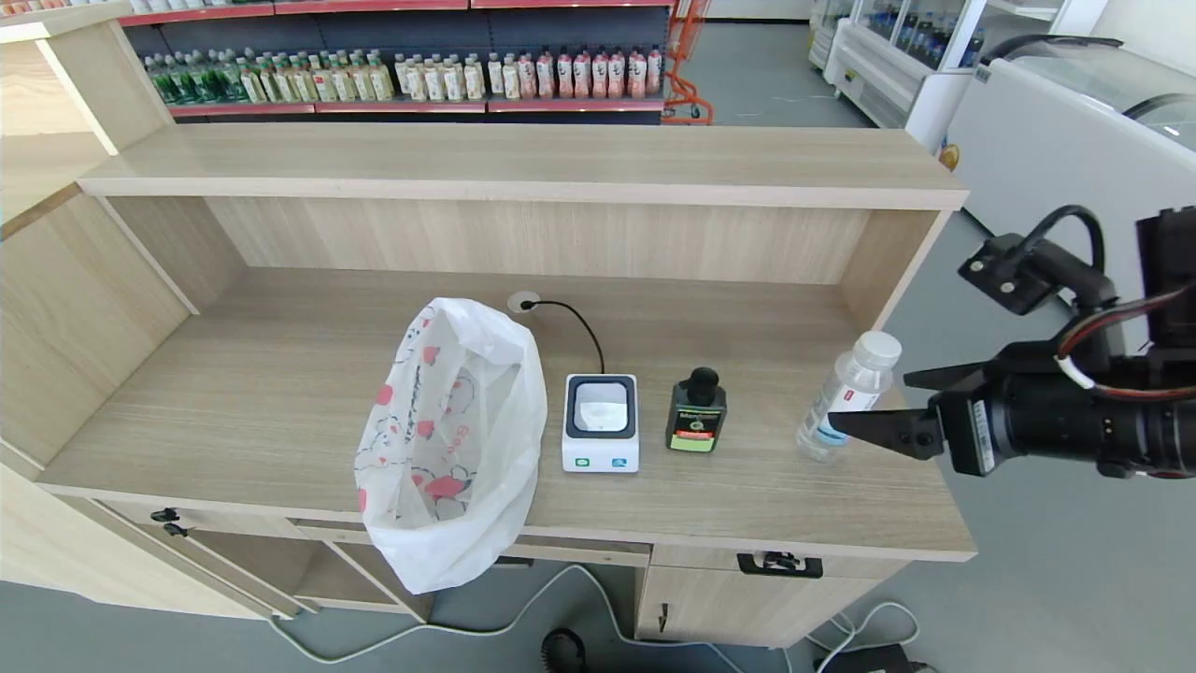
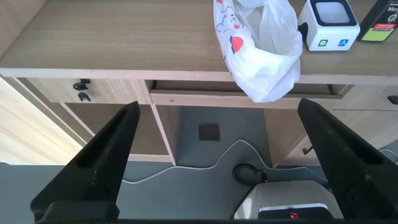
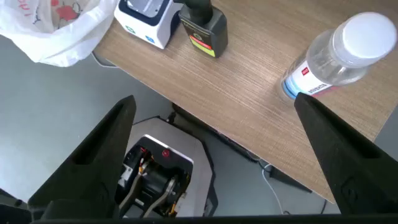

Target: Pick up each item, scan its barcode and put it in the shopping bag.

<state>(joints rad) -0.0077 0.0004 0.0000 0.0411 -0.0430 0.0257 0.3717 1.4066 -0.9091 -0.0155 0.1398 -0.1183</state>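
right hand [image 1: 869, 400] apart, beside water bottle [image 1: 860, 372] at worktop [image 1: 234, 393] right end. left hand [image 2: 217, 124] apart, near bag [image 2: 264, 56].

Light wood checkout counter [image 1: 234, 393] sat on a grey floor [image 1: 766, 75], with red shelves [image 1: 392, 107] of bottled drinks and white freezers [image 1: 1046, 140] behind it.

The light wood bench [image 1: 234, 393] carries a white shopping bag [image 1: 448, 439] with red prints, its mouth open, sagging over the front edge left of the middle. Just right of it sits a white scanner [image 1: 601, 422], its black cable [image 1: 584, 327] running to a hole [image 1: 523, 301] near the back. Next come a dark bottle [image 1: 697, 411] and, by the right edge, a clear water bottle [image 1: 846, 393].
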